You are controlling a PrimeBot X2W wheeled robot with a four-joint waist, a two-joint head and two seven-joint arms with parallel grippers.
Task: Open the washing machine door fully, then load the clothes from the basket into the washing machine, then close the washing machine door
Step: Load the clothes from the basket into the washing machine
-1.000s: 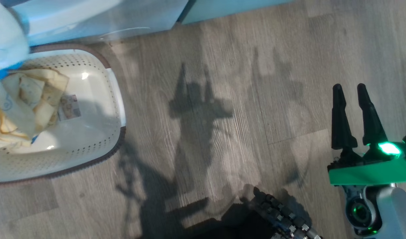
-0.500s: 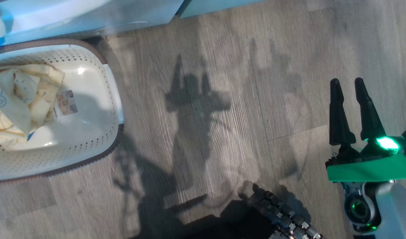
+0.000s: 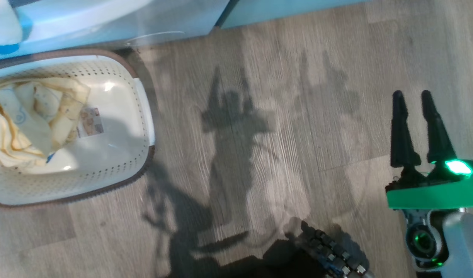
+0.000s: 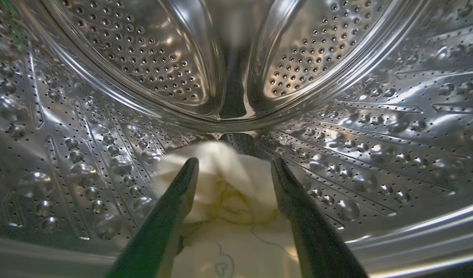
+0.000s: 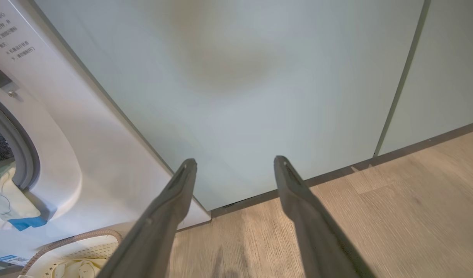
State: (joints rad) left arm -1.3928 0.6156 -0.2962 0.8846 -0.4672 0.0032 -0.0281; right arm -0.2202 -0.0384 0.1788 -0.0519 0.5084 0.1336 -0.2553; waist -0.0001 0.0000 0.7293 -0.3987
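At the far left stands the white machine [image 5: 78, 154], and the left gripper [image 4: 234, 160] is inside its shiny steel drum [image 4: 375, 135]. Its jaws stand wide apart and they hold nothing. A pale yellow garment [image 4: 228, 181] lies crumpled on the bottom of the drum, between the two dark fingers and a little beyond them; if a finger touches it, I cannot tell. Pale cloth also comes out over the lower edge of the opening, and there a bit of blue trim [image 5: 24, 222] hangs on the white front. Just before the machine, on the floor [image 3: 298, 154], sits the cream basket [image 3: 116, 175], with its brown rim close to the foot of the machine. The other clothes [image 3: 28, 123] lie in a heap in the left part of the basket; the right part of its bottom is bare, with a small label [image 3: 90, 121] on it. To the right of the basket, the wooden floor carries dark shadows [image 3: 232, 127] of the arms. Beside the machine, on its right, is a flat pale-green cabinet [image 5: 240, 77]. At the far right, well apart from the basket, the right gripper [image 3: 412, 94] hangs above the floor. Its jaws are wide too and empty, the fingers point toward the cabinet, and a green light [image 3: 458, 167] shines on its wrist.
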